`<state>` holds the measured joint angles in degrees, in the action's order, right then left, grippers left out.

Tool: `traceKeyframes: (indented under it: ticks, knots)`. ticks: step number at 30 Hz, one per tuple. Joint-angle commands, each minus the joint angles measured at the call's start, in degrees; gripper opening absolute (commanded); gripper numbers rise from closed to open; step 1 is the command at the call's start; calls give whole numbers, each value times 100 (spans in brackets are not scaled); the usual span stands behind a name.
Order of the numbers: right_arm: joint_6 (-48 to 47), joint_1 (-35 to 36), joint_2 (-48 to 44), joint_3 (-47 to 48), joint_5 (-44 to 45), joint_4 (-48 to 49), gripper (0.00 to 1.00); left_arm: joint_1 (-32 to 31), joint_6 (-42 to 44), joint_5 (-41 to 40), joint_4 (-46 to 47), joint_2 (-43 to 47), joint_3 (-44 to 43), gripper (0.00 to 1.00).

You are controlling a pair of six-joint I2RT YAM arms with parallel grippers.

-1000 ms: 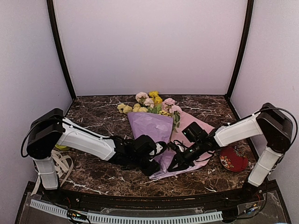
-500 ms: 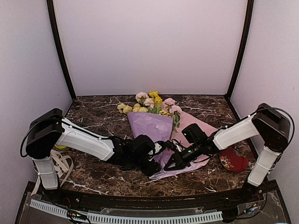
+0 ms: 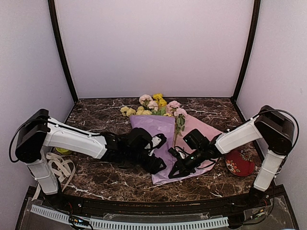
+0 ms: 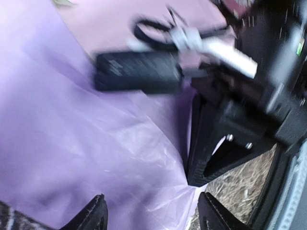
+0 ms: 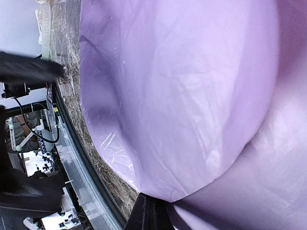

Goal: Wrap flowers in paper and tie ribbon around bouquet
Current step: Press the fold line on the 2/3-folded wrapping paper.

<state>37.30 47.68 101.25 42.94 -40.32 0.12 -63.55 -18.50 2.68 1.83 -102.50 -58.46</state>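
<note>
The flowers (image 3: 154, 106), yellow and pink blooms, lie at the back of the table with their stems on the lilac paper (image 3: 165, 127). One pink bloom's stem (image 3: 178, 127) lies bare on top of the sheet. My left gripper (image 3: 159, 153) is open at the paper's left edge; in the left wrist view the paper (image 4: 72, 120) lies between its spread tips (image 4: 153, 216). My right gripper (image 3: 173, 171) is shut on the paper's near fold (image 5: 182, 96), pinching its edge (image 5: 151, 213). The ribbon (image 3: 60, 165) lies coiled by the left arm's base.
A red patterned round thing (image 3: 240, 163) sits at the right, near the right arm. A small yellow-green object (image 3: 62, 151) lies behind the left arm. The enclosure walls stand close on three sides. The table's front edge (image 5: 81, 158) runs just beside the pinched fold.
My left gripper has opened wider and lifted a little. The paper flap that covered the stems has fallen open, baring a pink bloom's stem. The right gripper stayed almost in place.
</note>
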Motion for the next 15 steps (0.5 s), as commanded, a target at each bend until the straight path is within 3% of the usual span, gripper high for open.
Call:
traceKeyframes:
  ticks: [1, 8, 15]
  knots:
    - [-148, 31, 178, -44, 767, -560, 0, 679, -841, 340, 110, 686, 370, 66]
    - [-203, 35, 186, -33, 744, -615, 0, 1543, -1948, 139, -20, 746, 852, 63]
    - [-288, 37, 171, 21, 780, -746, 0, 1757, -2142, 689, 563, 174, 884, 65]
